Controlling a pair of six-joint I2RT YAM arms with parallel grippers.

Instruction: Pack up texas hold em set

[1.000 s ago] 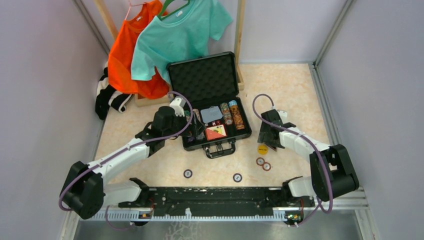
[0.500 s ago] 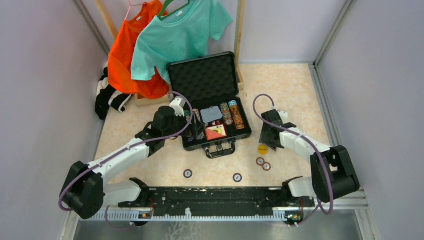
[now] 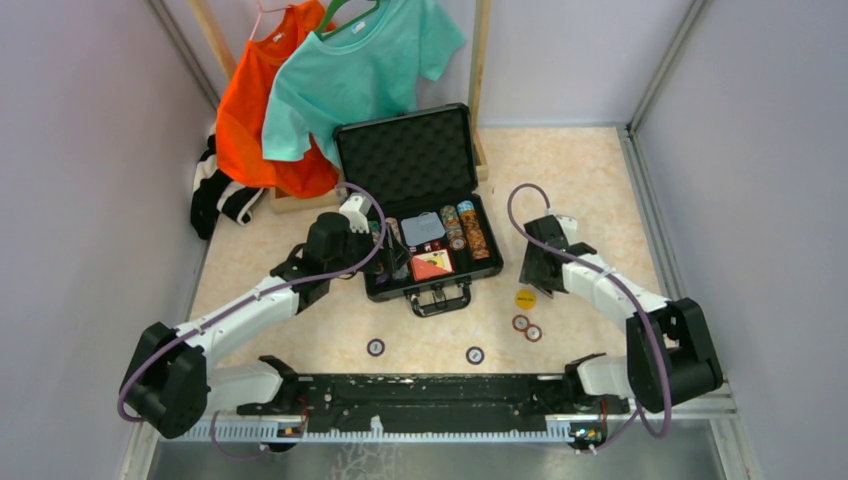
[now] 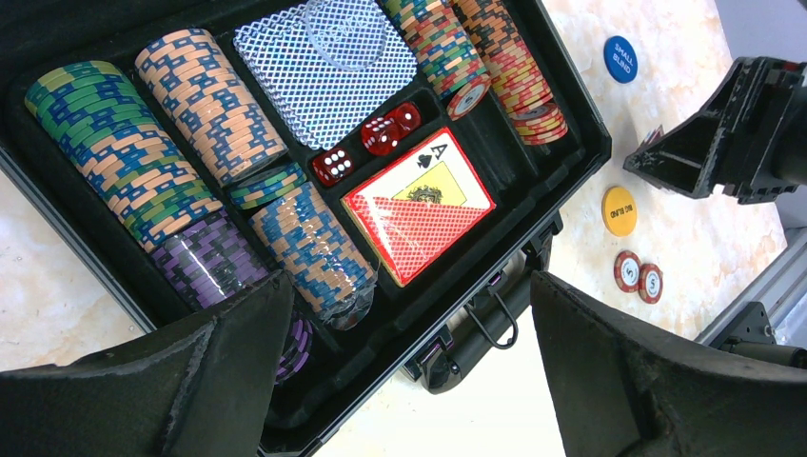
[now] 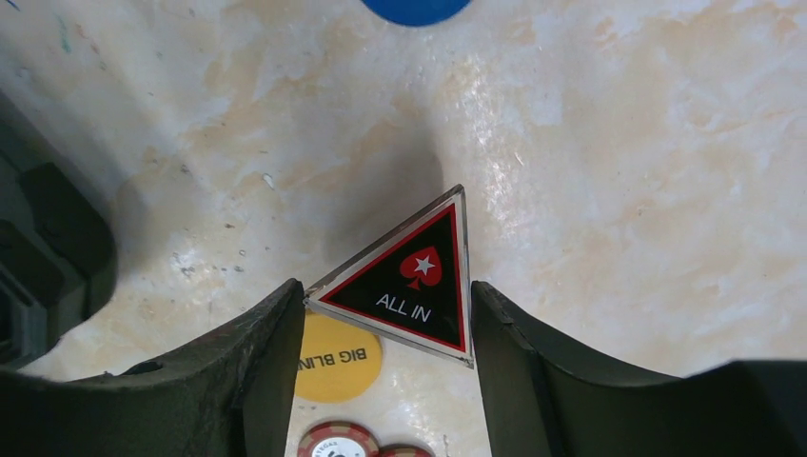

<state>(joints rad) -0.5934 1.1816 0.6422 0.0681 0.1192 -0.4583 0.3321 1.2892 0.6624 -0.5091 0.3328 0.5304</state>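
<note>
Marbled table (image 3: 590,180) bearing the open case (image 3: 405,155) at centre, with a yellow button (image 3: 525,297) and two red chips (image 3: 527,328) lying loose to its right. Collection of the ALL IN triangle (image 5: 409,286) is judged to be the step in hand: it is pinched by its edges in the right gripper (image 5: 385,300), that arm being stretched forward with the wrist turned down just right of the case, so a carry leftward over the rim and a release into a free compartment are called for next. The left gripper (image 4: 409,286) is held spread wide above the chip rows (image 4: 205,105) at the case's left side, nothing being gripped.
</note>
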